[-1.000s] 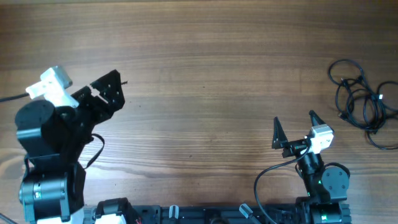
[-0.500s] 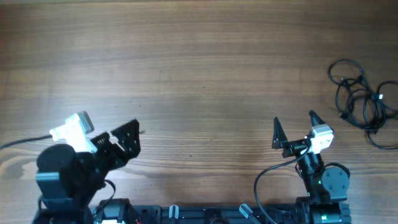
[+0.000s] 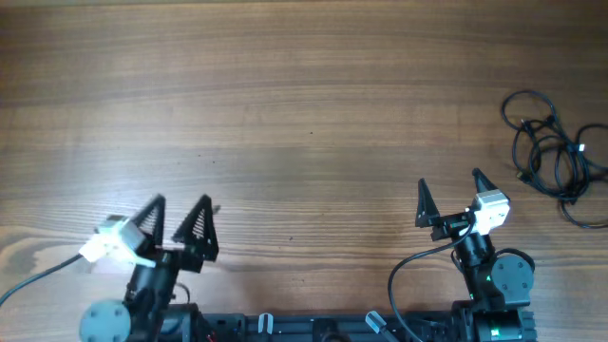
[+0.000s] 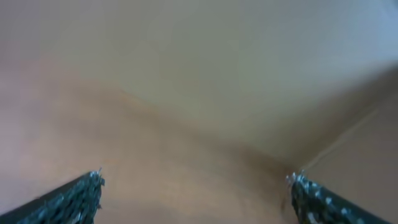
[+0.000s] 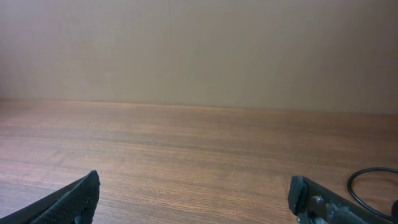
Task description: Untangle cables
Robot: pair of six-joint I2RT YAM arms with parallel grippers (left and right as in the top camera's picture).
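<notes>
Cables (image 3: 553, 157) are noted tangled in loose loops at the right edge of the desk (image 3: 304, 114), untouched. Left gripper (image 3: 181, 199) and right gripper (image 3: 448, 179) are held at the near edge, jaws spread and empty. This is judged a ready pose for reaching.

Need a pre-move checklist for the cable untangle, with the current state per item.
1. The left gripper open and empty: ok.
2. The right gripper open and empty: ok.
3. The cables located: ok, near the right edge of the overhead view, closer to the right gripper.
4. Cables separated: not ok, the loops overlap in one tangle.
5. Whole tangle in overhead view: cannot tell, a loop runs to the frame edge.
6. Left wrist view sharp: not ok, blurred.
</notes>
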